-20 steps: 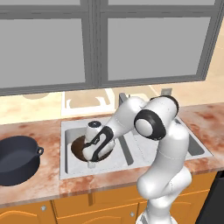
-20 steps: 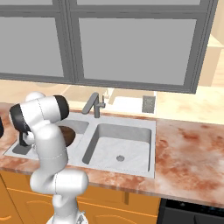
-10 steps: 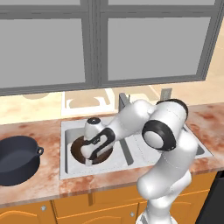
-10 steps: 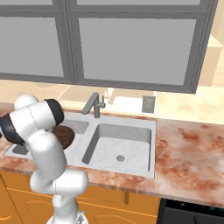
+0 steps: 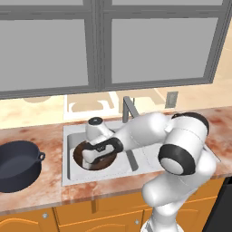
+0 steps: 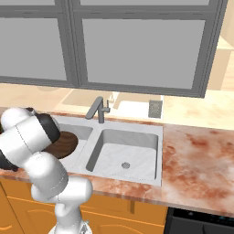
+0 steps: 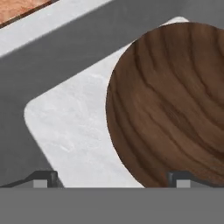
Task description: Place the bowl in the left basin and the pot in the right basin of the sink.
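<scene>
My gripper hung open above the bowl in the left basin.

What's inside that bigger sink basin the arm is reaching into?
A brown wooden bowl lies in the left basin, on its pale marbled floor. The open gripper hangs just above it. The arm covers part of the bowl, and the bowl hides the basin floor beneath it.

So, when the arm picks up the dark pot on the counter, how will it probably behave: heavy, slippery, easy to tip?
The pot looks large and deep-walled, so it is probably heavy for a two-finger grip. Its smooth dark surface may be slippery. A grip at one small loop handle or the rim would be off-centre, so it could tilt. Standing on the counter, its wide base seems stable.
</scene>
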